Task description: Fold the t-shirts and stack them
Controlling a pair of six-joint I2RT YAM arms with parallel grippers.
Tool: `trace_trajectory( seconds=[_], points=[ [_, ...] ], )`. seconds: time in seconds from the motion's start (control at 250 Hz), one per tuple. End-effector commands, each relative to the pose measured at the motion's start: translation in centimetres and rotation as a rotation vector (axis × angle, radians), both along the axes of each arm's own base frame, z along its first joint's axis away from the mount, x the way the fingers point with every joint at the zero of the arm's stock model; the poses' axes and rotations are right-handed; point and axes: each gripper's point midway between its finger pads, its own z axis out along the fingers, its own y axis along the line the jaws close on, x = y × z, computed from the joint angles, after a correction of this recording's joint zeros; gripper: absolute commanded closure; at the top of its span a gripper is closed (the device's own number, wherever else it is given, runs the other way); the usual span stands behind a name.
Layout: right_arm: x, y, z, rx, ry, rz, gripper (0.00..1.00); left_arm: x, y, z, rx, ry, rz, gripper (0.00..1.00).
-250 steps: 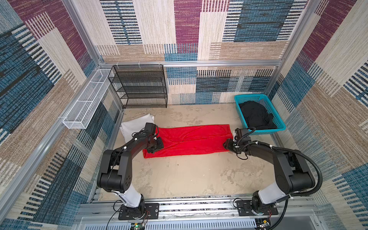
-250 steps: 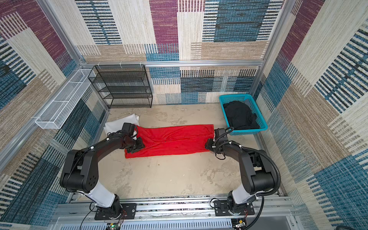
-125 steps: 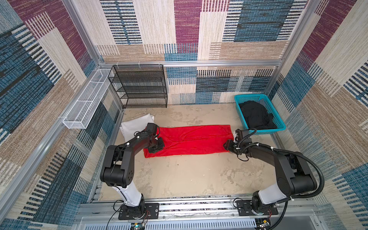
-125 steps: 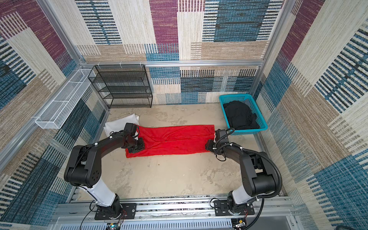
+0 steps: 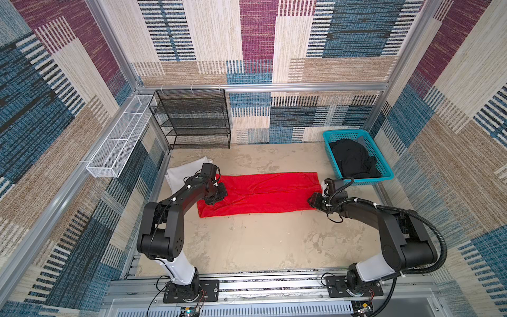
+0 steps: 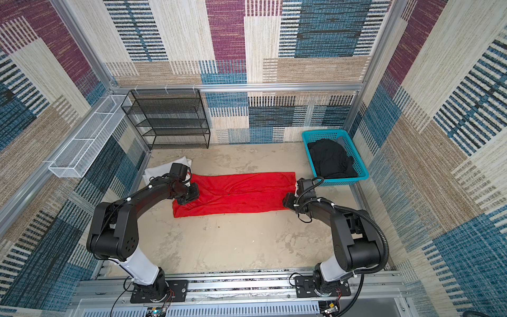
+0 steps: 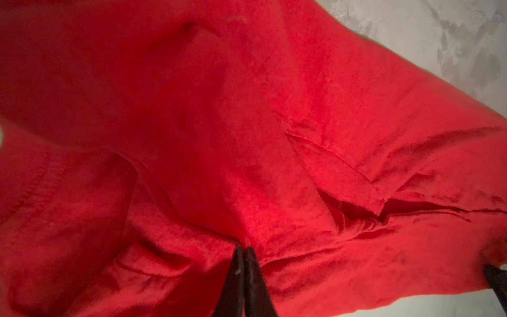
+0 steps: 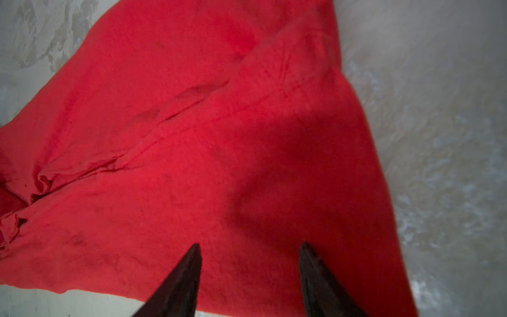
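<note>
Pinching the limp red shirt [image 5: 263,192], spread between the hands, in the closed left hand [image 7: 244,249] and poising the open right hand [image 8: 249,247] over its other hem, likely the best hold.

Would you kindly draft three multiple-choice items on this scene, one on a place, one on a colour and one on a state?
1. Where does the black t-shirt lie?
A. on the mesh rack
B. in the basket
C. on the bare table

2. What colour is that basket?
A. teal
B. white
C. red

3. How does the left gripper stand?
A. shut on the red t-shirt
B. wide open above the bare table
C. open around the basket's rim

Key:
1 B: both top views show the dark cloth heaped inside the basket's walls.
2 A: its lattice walls are teal.
3 A: in the left wrist view its jaws meet on gathered red cloth.
</note>
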Motion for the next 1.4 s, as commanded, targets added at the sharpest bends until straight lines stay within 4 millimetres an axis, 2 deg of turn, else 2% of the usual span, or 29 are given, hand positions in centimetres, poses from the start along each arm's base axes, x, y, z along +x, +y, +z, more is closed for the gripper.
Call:
trace_trajectory(
  seconds=[0.0, 0.16, 0.34, 0.512, 0.612, 0.712, 0.792, 0.872, 0.936, 1.028, 1.228, 1.308, 1.396],
  points=[
    [-1.1, -0.3, -0.8, -0.015, 0.046, 0.002, 0.41, 0.2, 0.0, 0.3, 0.002, -0.003, -0.003, 1.0],
    [-1.2, -0.2, -1.1, -0.012, 0.057, 0.01, 0.41, 1.8, -0.9, 1.8, -0.004, -0.036, -0.027, 1.0],
    [-1.2, -0.2, -1.2, -0.006, 0.059, 0.004, 0.41, 5.4, -2.5, 3.7, 0.021, -0.057, -0.089, 1.0],
    [-1.5, -0.2, -1.4, 0.002, 0.063, 0.003, 0.41, 8.9, -4.0, 3.5, 0.093, -0.021, -0.178, 1.0],
    [-1.7, -0.2, -1.6, 0.008, 0.07, 0.002, 0.41, 10.3, -4.9, 3.5, 0.127, -0.017, -0.213, 1.0],
    [-1.9, -0.1, -1.8, 0.015, 0.072, 0.003, 0.41, 10.9, -6.4, 4.0, 0.116, -0.049, -0.264, 0.76],
    [-2.1, 0.0, -1.9, 0.021, 0.079, 0.005, 0.41, 11.3, -7.4, 5.0, 0.081, -0.119, -0.304, 0.71],
    [-2.4, 0.0, -2.1, 0.022, 0.086, 0.005, 0.41, 10.5, -7.0, 6.3, 0.081, -0.186, -0.297, 0.67],
    [-2.8, -0.2, -2.4, 0.015, 0.097, -0.005, 0.41, 9.0, -5.4, 6.6, 0.115, -0.205, -0.255, 0.65],
    [-3.3, -0.6, -2.6, 0.008, 0.109, -0.02, 0.41, 6.0, -2.5, 5.6, 0.156, -0.172, -0.175, 0.61],
    [-3.8, -1.0, -2.4, 0.014, 0.104, -0.038, 0.41, 1.0, 1.3, 2.8, 0.175, -0.12, -0.107, 0.53],
    [-3.7, -0.9, -2.3, 0.019, 0.096, -0.034, 0.41, 0.7, 1.3, 2.2, 0.154, -0.13, -0.096, 0.53],
    [-3.7, -0.6, -2.2, 0.035, 0.096, -0.025, 0.41, 2.2, 0.3, 2.3, 0.089, -0.155, -0.085, 0.59]
  ],
)
